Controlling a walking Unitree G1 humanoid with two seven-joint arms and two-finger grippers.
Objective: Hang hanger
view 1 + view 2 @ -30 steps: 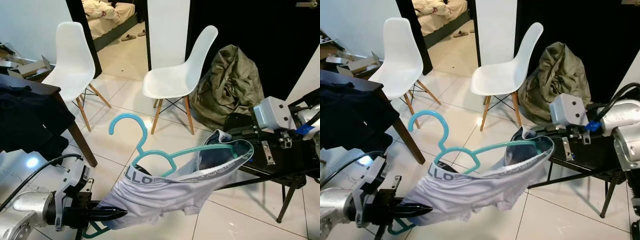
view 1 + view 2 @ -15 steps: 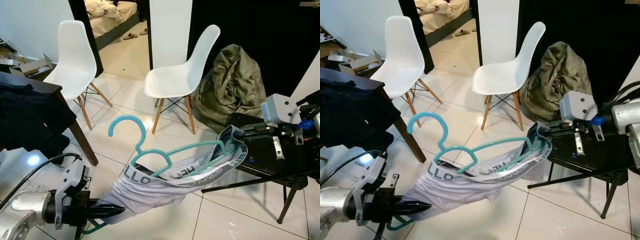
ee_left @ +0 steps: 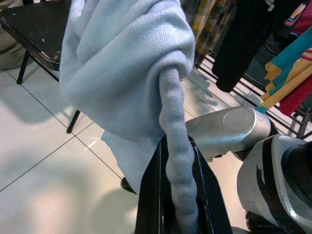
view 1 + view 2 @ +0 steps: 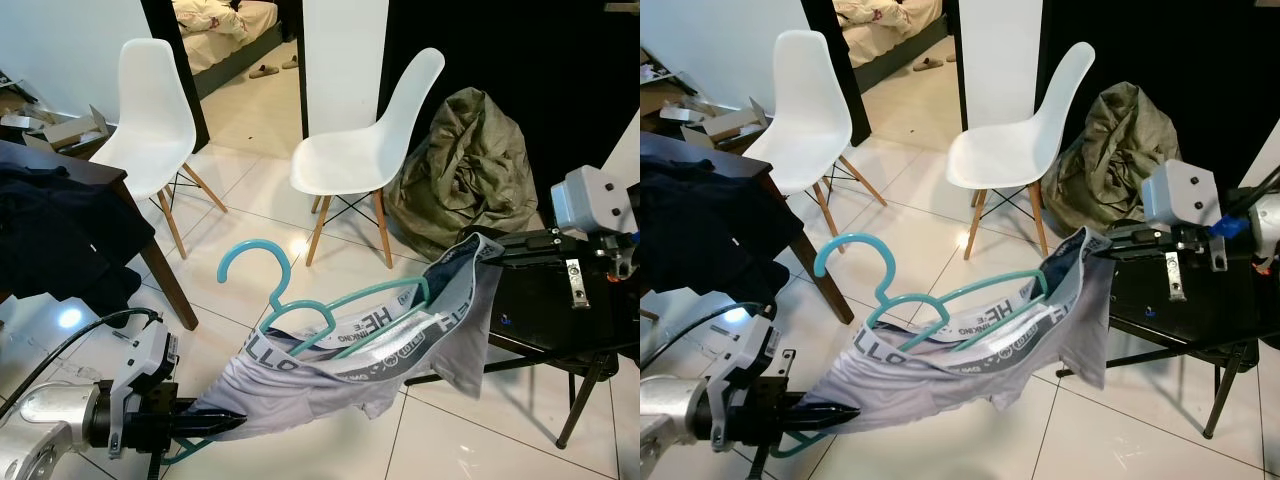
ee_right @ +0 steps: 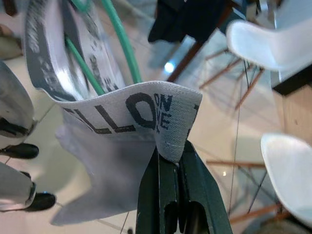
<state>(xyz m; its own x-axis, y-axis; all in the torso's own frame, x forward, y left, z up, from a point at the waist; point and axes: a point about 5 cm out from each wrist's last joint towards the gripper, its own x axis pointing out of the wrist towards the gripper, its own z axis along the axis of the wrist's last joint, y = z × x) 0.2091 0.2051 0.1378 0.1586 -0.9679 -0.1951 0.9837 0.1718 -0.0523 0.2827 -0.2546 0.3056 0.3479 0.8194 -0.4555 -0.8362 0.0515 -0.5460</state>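
Left eye view showed the teal hanger [image 4: 300, 310] threaded through pale grey underwear [image 4: 340, 370] stretched above the tiled floor [image 4: 300, 200], between the two arms. The left gripper [image 4: 225, 425] sat low on the left, its black fingers pressed together on a bunched corner of the fabric and seemingly on the hanger's lower end too, though that spot was partly covered. The right gripper [image 4: 490, 252] reached in from the right, above the black folding chair, pinching the printed waistband.

Left wrist view gave what the head views could not: the cloth [image 3: 131, 73] twisted into a rope running down between the fingers [image 3: 151, 195]. Right wrist view showed the waistband [image 5: 131, 109] folded over the closed fingertips [image 5: 168, 170], with the green hanger wire [image 5: 122, 44] beyond.

Compared with a second earlier, the right gripper had moved up and away, the waistband had pulled taut, and the garment's right side now hung down as a loose flap. Two white chairs [image 4: 365, 140] and an olive bag [image 4: 470, 160] stood behind.
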